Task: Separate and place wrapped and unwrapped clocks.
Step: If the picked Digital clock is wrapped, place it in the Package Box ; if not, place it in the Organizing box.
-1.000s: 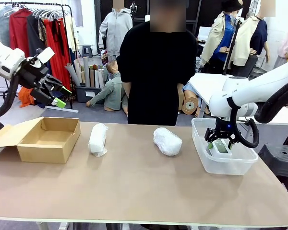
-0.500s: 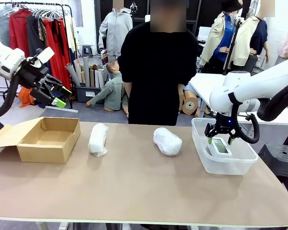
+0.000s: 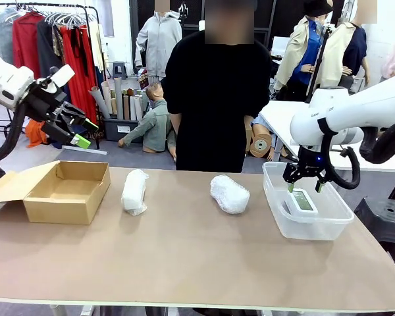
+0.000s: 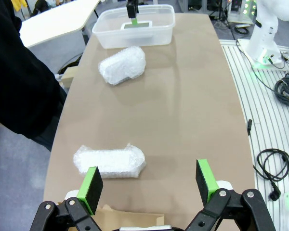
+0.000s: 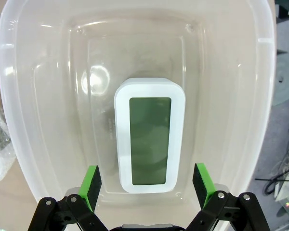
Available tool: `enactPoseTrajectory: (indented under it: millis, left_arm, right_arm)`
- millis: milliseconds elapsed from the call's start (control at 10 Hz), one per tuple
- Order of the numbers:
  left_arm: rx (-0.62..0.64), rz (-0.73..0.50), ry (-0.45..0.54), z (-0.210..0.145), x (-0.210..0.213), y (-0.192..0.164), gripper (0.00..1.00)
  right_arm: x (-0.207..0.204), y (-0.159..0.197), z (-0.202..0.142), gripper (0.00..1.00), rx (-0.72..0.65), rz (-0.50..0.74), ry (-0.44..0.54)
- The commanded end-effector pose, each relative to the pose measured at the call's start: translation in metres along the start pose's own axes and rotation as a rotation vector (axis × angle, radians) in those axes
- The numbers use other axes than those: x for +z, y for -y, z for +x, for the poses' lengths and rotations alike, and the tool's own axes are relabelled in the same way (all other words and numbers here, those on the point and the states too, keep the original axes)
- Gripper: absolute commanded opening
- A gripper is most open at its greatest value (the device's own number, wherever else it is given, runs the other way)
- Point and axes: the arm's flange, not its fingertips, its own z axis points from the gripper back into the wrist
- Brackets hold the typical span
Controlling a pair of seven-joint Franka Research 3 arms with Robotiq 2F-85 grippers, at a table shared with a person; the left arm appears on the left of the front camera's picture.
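Note:
The bare white clock (image 5: pixel 150 133) with a grey screen lies flat in the clear plastic tub (image 3: pixel 276 204), also visible as the clock (image 3: pixel 303 200). My right gripper (image 3: pixel 303 187) hovers open just above it; in the right wrist view the right gripper (image 5: pixel 147 185) has its green pads either side of the clock, not touching. Two bubble-wrapped clocks lie on the table: one wrapped clock (image 3: pixel 134 191) beside the cardboard box, another wrapped clock (image 3: pixel 229 193) near the middle. My left gripper (image 3: pixel 84 131) is open, raised high at the left. The left wrist view looks down on the near wrapped clock (image 4: pixel 110 161) and the far wrapped clock (image 4: pixel 122 64).
An open brown cardboard box (image 3: pixel 67 191) sits at the table's left end. A person in black (image 3: pixel 214 99) stands at the far edge. Cables (image 4: pixel 272 166) lie on the floor beside the table. The near half of the table is bare.
My right gripper has risen a little in the tub, leaving the bare clock lying inside. The left arm has not moved.

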Motion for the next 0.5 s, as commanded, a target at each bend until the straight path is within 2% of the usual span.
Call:
enactPoseTrajectory:
  millis: [0, 400]
  left_arm:
    - [-0.003, 0.001, 0.001, 0.0012, 0.0006, 0.0002, 1.0]
    - [-0.003, 0.001, 0.001, 0.0012, 0.0006, 0.0002, 1.0]
  right_arm:
    - [-0.0023, -0.0005, 0.0011, 1.0, -0.019, 0.003, 0.004]
    - [-0.0023, -0.0005, 0.0011, 1.0, -0.019, 0.003, 0.004]
